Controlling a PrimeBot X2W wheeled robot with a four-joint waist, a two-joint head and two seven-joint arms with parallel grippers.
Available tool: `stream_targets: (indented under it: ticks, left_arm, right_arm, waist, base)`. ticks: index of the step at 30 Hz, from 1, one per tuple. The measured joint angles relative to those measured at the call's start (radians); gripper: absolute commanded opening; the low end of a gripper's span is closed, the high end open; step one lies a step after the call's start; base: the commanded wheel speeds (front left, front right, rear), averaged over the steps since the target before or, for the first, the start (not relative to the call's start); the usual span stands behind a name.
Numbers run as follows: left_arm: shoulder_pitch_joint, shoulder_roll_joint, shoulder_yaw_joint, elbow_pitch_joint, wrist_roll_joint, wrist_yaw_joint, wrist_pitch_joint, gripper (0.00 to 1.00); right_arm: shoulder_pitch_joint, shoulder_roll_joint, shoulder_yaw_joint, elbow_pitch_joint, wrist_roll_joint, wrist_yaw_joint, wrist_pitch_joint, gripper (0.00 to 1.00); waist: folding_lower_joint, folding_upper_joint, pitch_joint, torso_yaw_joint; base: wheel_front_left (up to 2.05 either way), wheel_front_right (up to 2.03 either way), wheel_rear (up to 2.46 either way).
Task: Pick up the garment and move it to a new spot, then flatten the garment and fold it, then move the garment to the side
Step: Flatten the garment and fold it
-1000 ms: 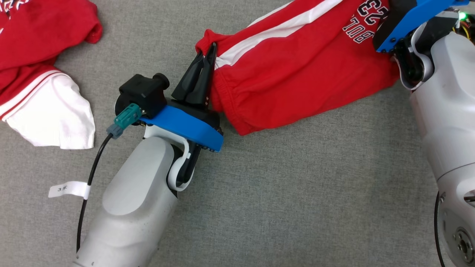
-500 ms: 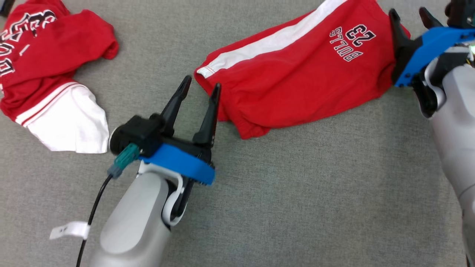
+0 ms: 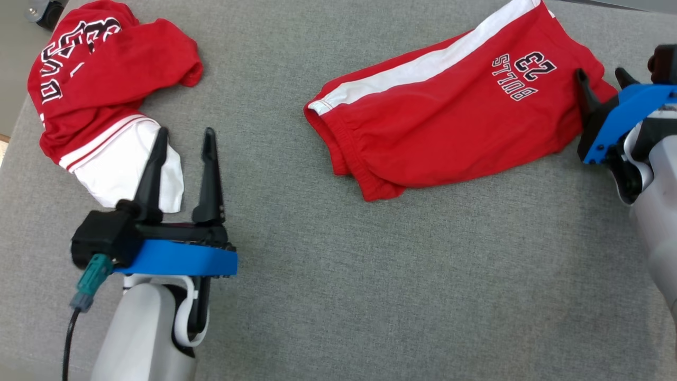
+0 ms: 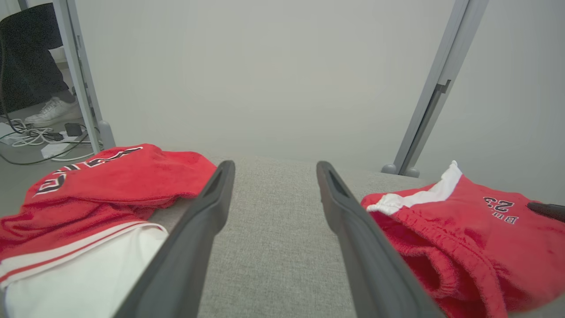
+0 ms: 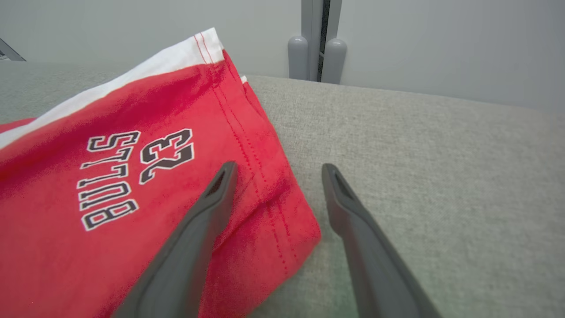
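At the near left, the left gripper (image 3: 185, 132) hangs over the grey cloth-covered surface (image 3: 370, 291) with its jaws spread and nothing between them. Its tips reach the white edge of a crumpled red and white shirt (image 3: 106, 79) at the far left.

The shorts (image 3: 449, 132) lie on the right half of the surface, toward the far side. They are red, with a white side stripe and "BULLS 23" in white-edged black letters. The gathered waistband points left and the cloth is fairly smooth.

The right gripper (image 3: 599, 74) is at their right hem corner. In the right wrist view its jaws are spread, one above the hem and one above bare surface, pinching nothing. I cannot tell whether it touches the cloth.

The left wrist view takes in the room beyond: a pale wall, a slanting grey post (image 4: 435, 97), cables (image 4: 31, 134) on the floor and a person's white shoe (image 4: 48, 110).
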Motion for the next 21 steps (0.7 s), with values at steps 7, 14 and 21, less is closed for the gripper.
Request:
stream_targets:
  ticks: [7, 14, 21]
  left_arm:
    - [0.055, -0.027, 0.094, -0.04, 0.044, 0.002, 0.0, 1.0]
    - [0.055, -0.038, 0.117, -0.041, 0.064, -0.007, 0.0, 1.0]
    - [0.055, -0.041, 0.135, -0.031, 0.072, -0.008, 0.0, 1.0]
  right_arm:
    - [0.037, -0.007, -0.002, 0.01, 0.017, 0.0, 0.032, 1.0]
    - [0.039, 0.012, 0.006, 0.01, 0.044, -0.001, 0.061, 0.0]
    - [0.044, 0.029, 0.012, 0.003, 0.081, 0.0, 0.05, 0.0]
  waist:
    - [0.0, 0.0, -0.005, 0.006]
    - [0.0, 0.0, -0.005, 0.006]
    - [0.0001, 0.0, -0.012, 0.001]
  base:
    - [0.0, 0.0, 0.0]
    - [0.0, 0.0, 0.0]
    - [0.0, 0.0, 0.0]
